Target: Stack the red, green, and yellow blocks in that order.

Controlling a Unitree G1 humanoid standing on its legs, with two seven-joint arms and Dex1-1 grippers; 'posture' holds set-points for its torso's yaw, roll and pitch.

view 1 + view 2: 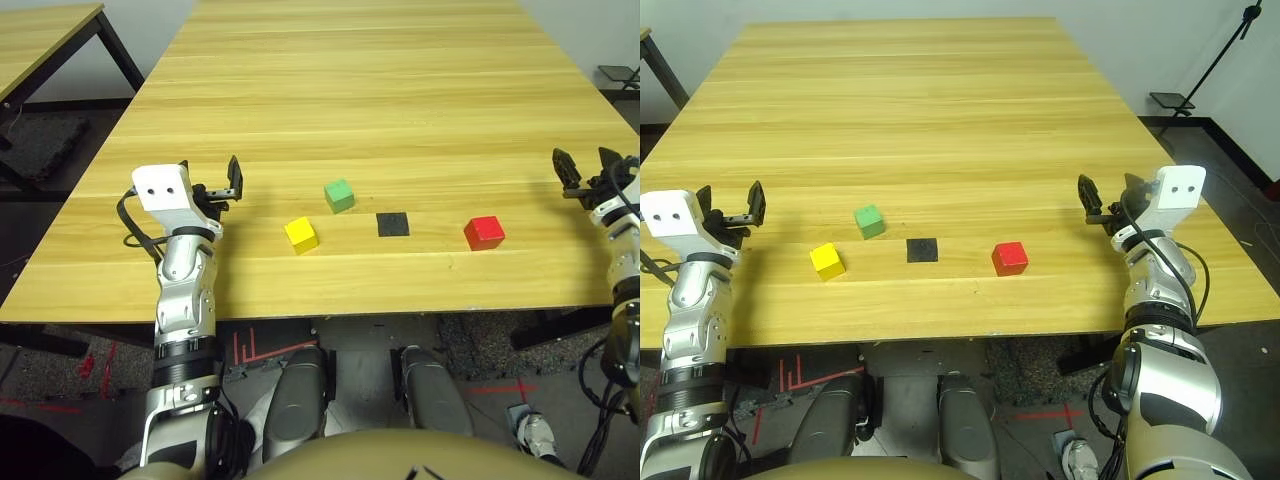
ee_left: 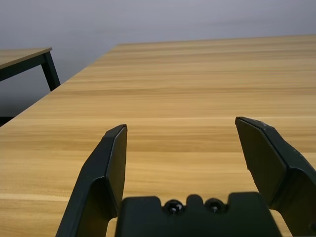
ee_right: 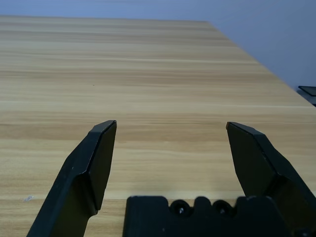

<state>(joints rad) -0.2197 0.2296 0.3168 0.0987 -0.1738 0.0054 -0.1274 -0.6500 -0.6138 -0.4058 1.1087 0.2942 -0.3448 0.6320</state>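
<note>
Three cubes lie apart near the table's front edge. The yellow block [image 1: 301, 235] is on the left, the green block [image 1: 339, 195] a little farther back beside it, and the red block [image 1: 484, 233] on the right. My left gripper [image 1: 218, 180] hovers open over the table's left side, left of the yellow block. My right gripper [image 1: 1105, 192] hovers open at the right side, right of the red block. Both wrist views show open fingers [image 2: 106, 173] [image 3: 91, 168] with only bare wood between them.
A flat black square patch [image 1: 393, 224] lies on the wooden table [image 1: 380, 90] between the green and red blocks. A second table [image 1: 40, 35] stands to the far left. A stand's base [image 1: 1170, 100] sits on the floor at the right.
</note>
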